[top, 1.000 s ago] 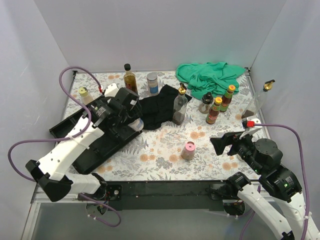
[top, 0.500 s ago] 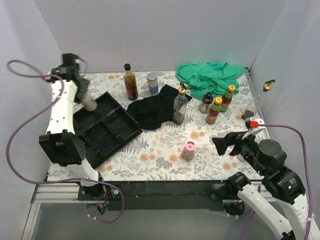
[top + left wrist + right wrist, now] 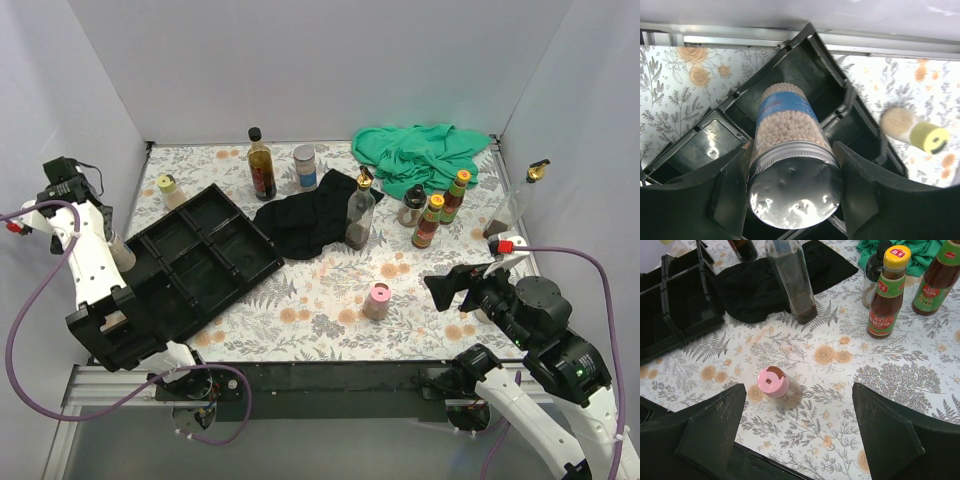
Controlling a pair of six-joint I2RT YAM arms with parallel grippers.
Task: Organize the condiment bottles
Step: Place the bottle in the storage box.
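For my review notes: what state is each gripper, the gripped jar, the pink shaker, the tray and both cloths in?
left gripper: shut on the silver-lidded jar
silver-lidded jar: held, lid on
right gripper: open, empty
pink-lidded shaker: upright, untouched
black tray: visible compartments empty
black cloth: crumpled
green cloth: crumpled

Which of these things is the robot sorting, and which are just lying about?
Job: bead-filled jar held in the left pincer; pink-lidded shaker; yellow-capped shaker; dark sauce bottle; grey-lidded jar; gold-spouted bottle; red sauce bottles; black tray, probably their destination.
Lying about: green cloth; black cloth.
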